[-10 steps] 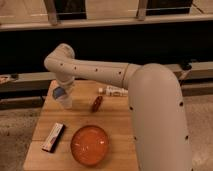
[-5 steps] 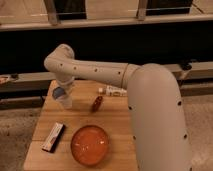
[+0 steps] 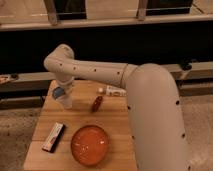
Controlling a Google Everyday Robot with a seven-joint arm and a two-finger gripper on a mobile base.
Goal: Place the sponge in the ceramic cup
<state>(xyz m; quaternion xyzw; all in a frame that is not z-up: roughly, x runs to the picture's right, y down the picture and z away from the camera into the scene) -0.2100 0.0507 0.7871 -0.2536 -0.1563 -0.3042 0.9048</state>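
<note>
The gripper [image 3: 62, 89] hangs at the end of the white arm over the far left part of the wooden table [image 3: 120, 125]. A small white sponge [image 3: 58, 92] shows right at the gripper's tip, off the table top. The ceramic cup, an orange bowl, stands upright at the table's front middle. Whether the sponge is still held cannot be made out.
The orange bowl [image 3: 90, 145] sits at the table's front middle. To its left lies a mostly white flat box [image 3: 53, 136] with a dark edge. A small reddish-brown item [image 3: 96, 103] and a white tube [image 3: 113, 91] lie behind the cup. The arm's large white body fills the right side.
</note>
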